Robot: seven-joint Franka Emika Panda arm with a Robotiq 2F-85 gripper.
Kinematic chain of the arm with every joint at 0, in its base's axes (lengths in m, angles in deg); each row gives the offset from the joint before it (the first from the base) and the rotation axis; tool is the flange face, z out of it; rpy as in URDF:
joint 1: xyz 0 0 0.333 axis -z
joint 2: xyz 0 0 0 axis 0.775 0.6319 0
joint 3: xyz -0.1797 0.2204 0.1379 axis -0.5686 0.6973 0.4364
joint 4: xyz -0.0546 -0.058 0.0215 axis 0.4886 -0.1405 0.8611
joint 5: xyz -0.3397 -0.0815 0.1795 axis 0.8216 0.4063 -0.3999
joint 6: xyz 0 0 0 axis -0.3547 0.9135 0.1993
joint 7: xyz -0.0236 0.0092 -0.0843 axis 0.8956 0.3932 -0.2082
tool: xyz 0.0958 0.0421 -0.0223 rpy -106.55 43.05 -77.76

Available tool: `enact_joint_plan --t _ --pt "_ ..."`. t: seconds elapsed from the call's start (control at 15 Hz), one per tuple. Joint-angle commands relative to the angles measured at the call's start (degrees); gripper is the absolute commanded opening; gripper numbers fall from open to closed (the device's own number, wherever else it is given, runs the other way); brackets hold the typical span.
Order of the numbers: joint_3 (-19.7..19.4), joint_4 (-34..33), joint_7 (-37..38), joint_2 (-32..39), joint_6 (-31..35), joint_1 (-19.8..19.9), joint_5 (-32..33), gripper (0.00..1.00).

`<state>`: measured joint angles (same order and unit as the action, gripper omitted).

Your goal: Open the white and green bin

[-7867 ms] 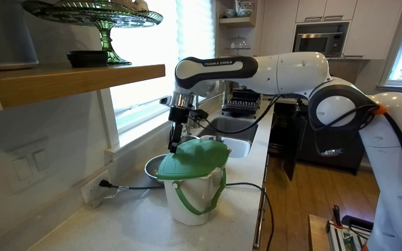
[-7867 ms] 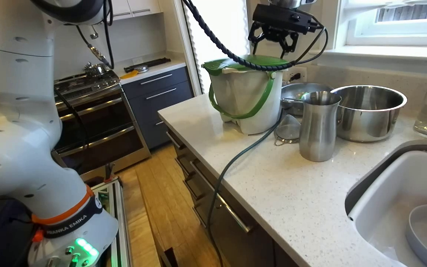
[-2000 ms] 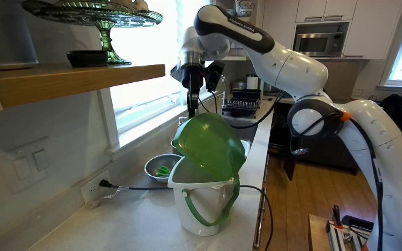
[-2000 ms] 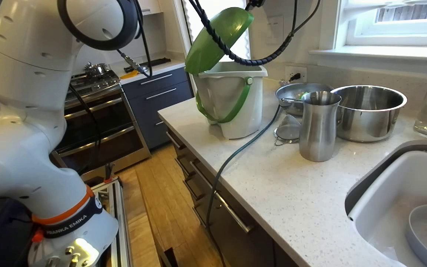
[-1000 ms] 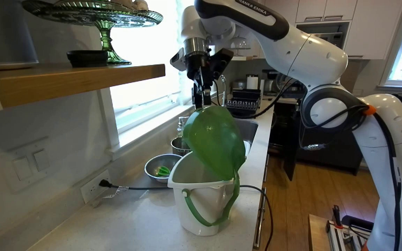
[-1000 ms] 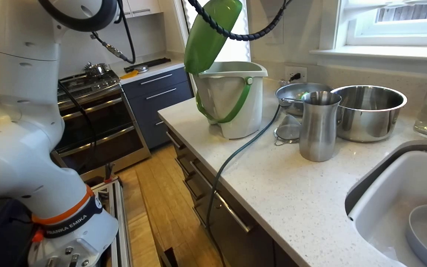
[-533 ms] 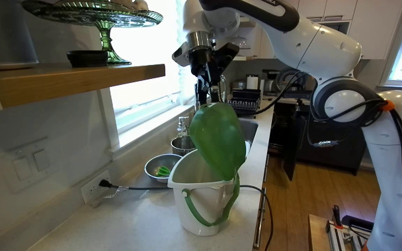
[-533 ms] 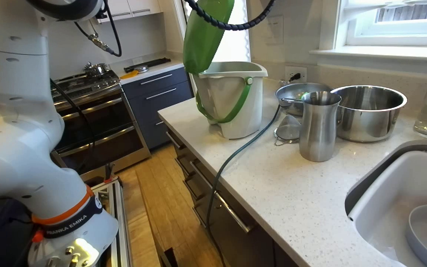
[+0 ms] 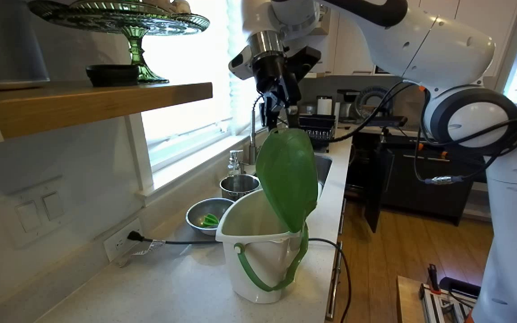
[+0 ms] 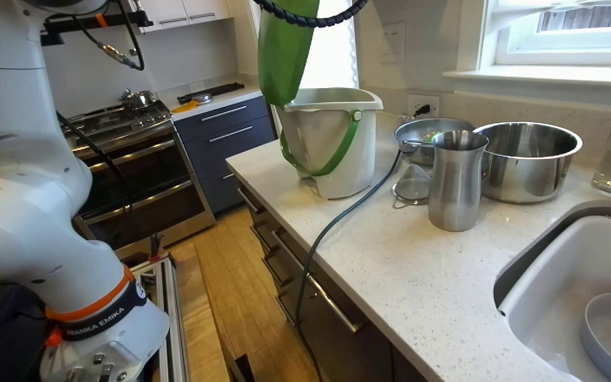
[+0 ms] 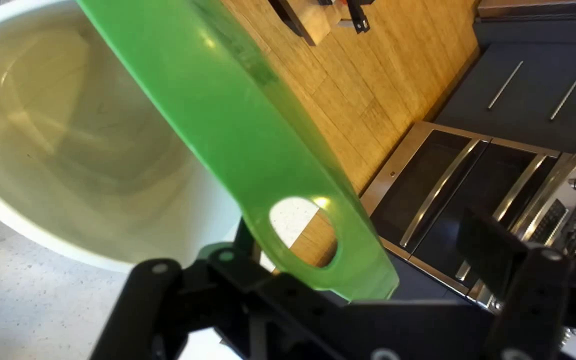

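The white and green bin stands upright on the counter, its white body (image 9: 256,269) in both exterior views (image 10: 332,148). Its green lid (image 9: 287,179) is swung up nearly upright on its hinge, also in an exterior view (image 10: 287,58). The green loop handle (image 9: 258,280) hangs down. The wrist view looks into the bin's interior (image 11: 93,165) and along the lid (image 11: 228,135), whose tip has an oval hole. My gripper (image 9: 282,120) is at the lid's top edge. In the wrist view (image 11: 358,235) its fingers are wide apart with the lid tip between them, nearer one finger; contact is unclear.
Metal bowls (image 9: 209,215) (image 10: 528,164), a steel pitcher (image 10: 456,180) and a small strainer (image 10: 411,185) stand by the bin. A power cable (image 10: 348,212) crosses the counter. A wooden shelf (image 9: 106,101) juts out above. The sink (image 10: 565,286) is farther along.
The lid, shut at 7.9 s ago, has swung up and tilts farther over in the last two seconds. My gripper has moved up and along with its edge. The bin has shifted slightly.
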<state>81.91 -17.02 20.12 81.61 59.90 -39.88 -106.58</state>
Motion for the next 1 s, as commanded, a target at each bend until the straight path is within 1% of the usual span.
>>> enact_joint_plan --t 0.0,0.33,0.6,0.67,0.87,0.93 --pt "-0.24 6.62 -3.07 -5.15 0.0 -0.28 2.53 1.0" --pt "-1.14 10.28 -5.06 -8.31 -0.02 -1.6 3.92 1.0" --pt "-2.03 10.68 -5.26 -9.02 -0.02 -2.68 5.04 1.0" --pt "-2.26 10.11 -5.52 -8.91 -0.02 -2.93 5.73 1.0" --pt "-3.63 5.78 -3.19 -7.11 0.0 -3.3 6.48 1.0" --pt "-2.62 6.02 -2.79 -7.51 1.01 -2.19 7.19 1.0"
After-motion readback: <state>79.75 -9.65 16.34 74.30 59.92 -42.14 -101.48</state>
